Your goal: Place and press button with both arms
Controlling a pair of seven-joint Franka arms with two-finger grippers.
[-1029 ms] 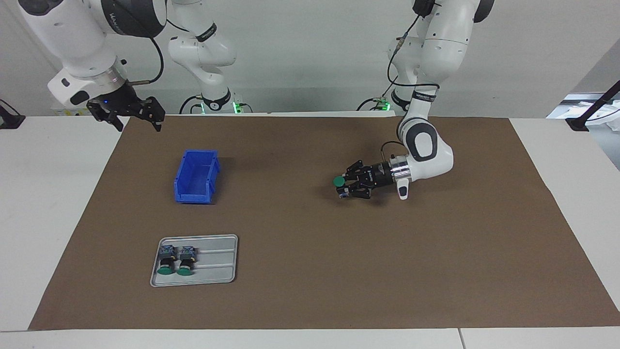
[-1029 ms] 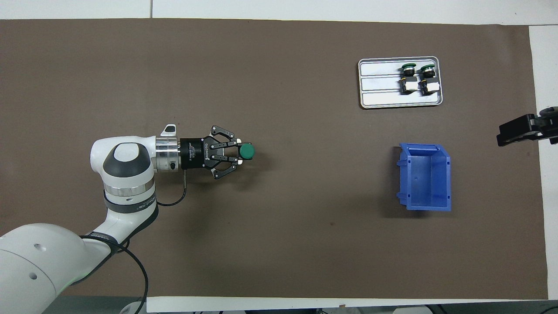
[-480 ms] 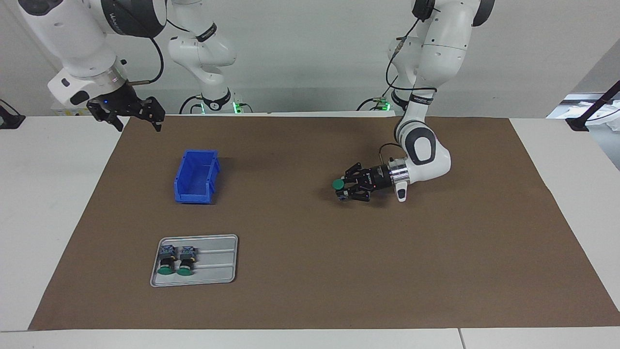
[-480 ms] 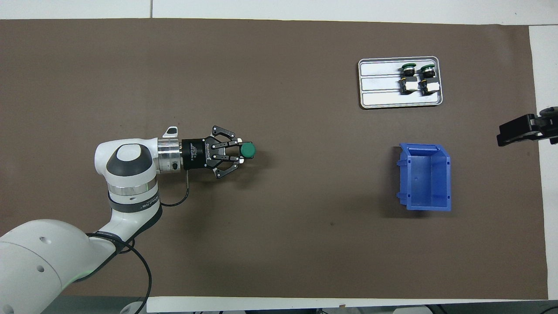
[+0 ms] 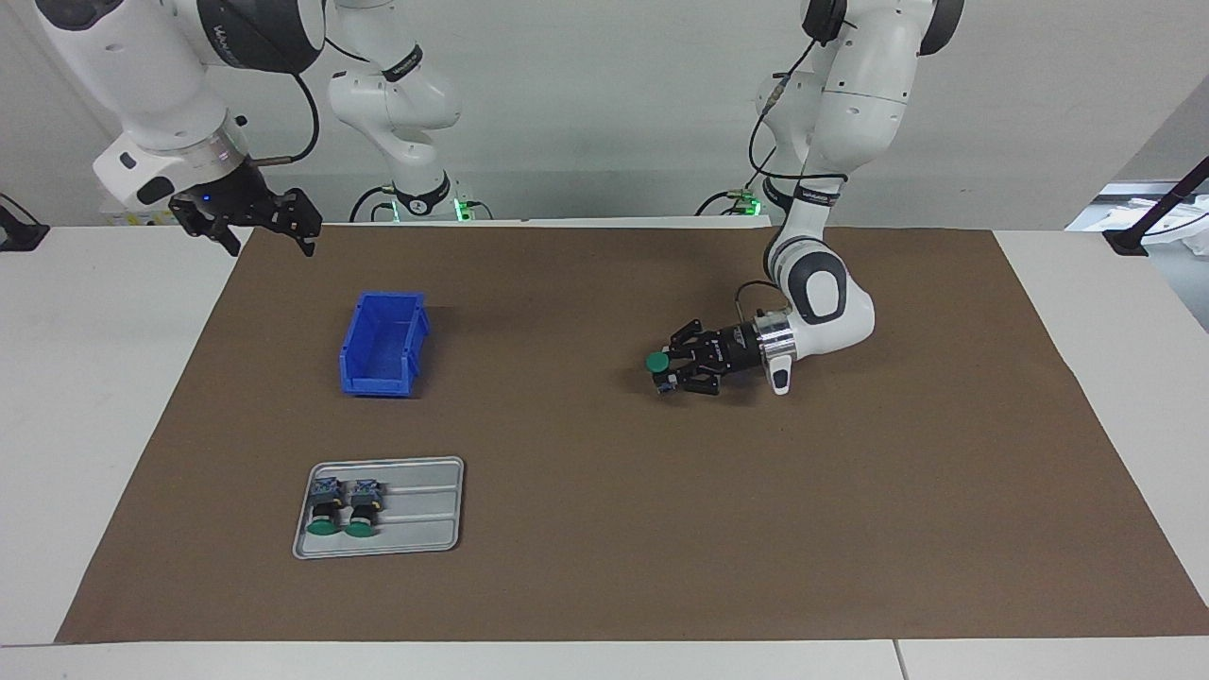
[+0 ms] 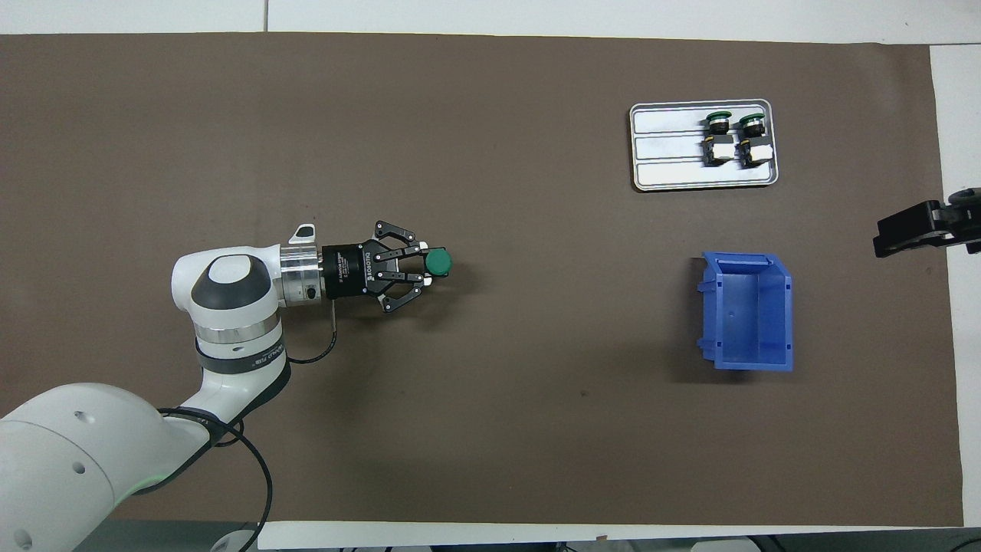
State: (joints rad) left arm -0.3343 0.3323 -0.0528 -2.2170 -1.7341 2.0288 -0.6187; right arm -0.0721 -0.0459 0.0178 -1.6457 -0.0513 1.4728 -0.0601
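Placement step: left gripper clamps green-capped black push-button low over brown mat, well apart from blue plastic bin. Right gripper, fingers spread, waits near bin. Next: seat button upright, then press w/ right.

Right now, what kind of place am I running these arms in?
Most likely a robotics lab bench: a brown mat covers a white table, my two white arms stand by the wall, and a metal tray holds spare push-buttons.
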